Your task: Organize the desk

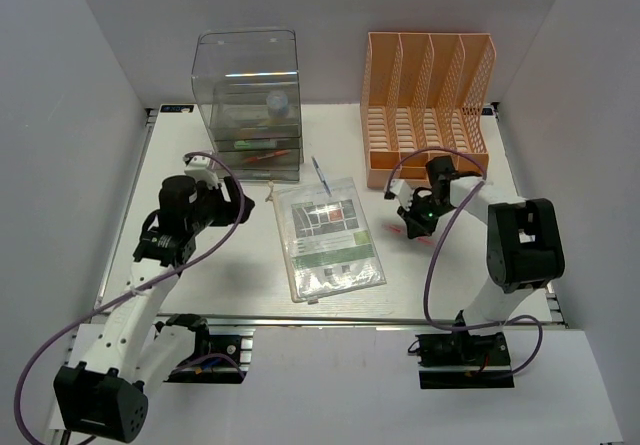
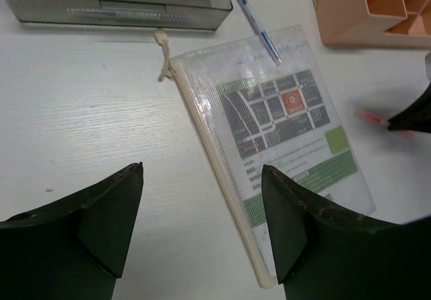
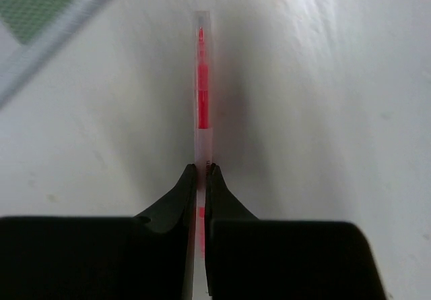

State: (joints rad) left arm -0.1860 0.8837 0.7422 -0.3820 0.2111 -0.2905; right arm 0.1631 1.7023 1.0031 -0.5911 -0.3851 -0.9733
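Bright, even overhead light is flooding the white desk [image 1: 250,277], and the arms are throwing only faint, soft shadows. Glare is streaking the clear drawer box [image 1: 247,85] and the plastic zip pouch [image 1: 328,237]. In the right wrist view, the red pen [image 3: 201,98] is appearing slightly blurred, and a broad diffuse shadow is darkening the surface around it.
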